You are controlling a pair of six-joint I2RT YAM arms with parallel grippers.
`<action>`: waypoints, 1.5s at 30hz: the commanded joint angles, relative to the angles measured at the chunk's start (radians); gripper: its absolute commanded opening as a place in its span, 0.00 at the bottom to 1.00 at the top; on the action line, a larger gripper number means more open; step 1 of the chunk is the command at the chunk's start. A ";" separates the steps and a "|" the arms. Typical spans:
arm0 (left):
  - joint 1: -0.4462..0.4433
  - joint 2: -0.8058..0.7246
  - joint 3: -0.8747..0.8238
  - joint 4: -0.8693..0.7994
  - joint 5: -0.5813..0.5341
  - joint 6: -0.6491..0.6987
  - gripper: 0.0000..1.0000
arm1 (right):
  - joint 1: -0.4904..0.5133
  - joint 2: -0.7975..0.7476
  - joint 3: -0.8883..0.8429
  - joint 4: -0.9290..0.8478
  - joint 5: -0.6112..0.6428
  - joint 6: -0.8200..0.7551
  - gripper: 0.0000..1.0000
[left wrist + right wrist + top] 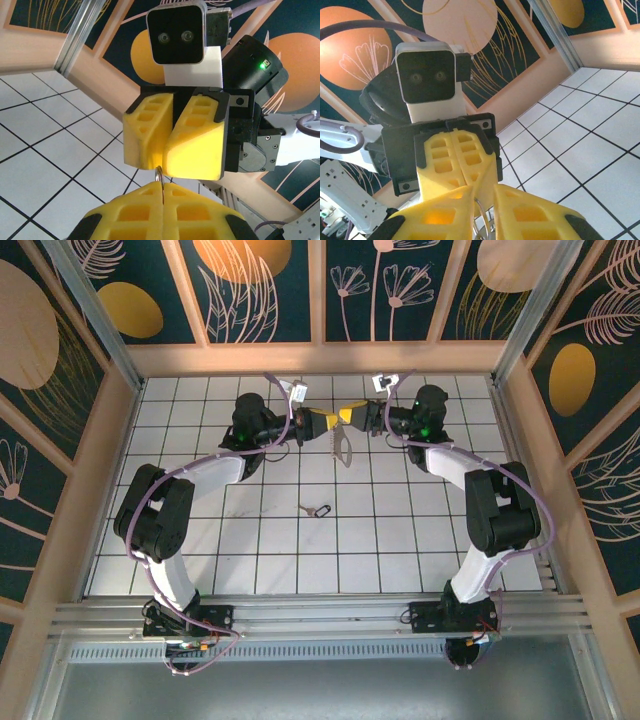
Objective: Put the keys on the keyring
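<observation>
**Ring held up in the air, key not on it yet**

Left gripper is clamped on the ring, presenting it tip-to-tip to the right gripper, probably so the coil can be pried open. Right jaws stand a narrow slit apart with the ring wire inside, not clearly pinched. Strap hangs below the tips. Key lies on the table, well apart, nearer the bases.

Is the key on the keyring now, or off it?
Off: the key lies alone on the table, apart from the keyring, which hangs above the table.
</observation>
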 commanded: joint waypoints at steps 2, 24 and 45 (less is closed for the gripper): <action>-0.005 -0.004 0.005 0.032 -0.003 0.000 0.00 | -0.006 -0.010 -0.029 0.037 -0.027 -0.010 0.12; -0.002 -0.040 0.008 0.009 -0.052 0.006 0.19 | -0.013 -0.067 -0.042 0.024 -0.006 -0.058 0.00; 0.001 0.000 0.063 -0.014 0.036 0.015 0.51 | -0.021 -0.084 -0.039 0.050 -0.012 -0.033 0.00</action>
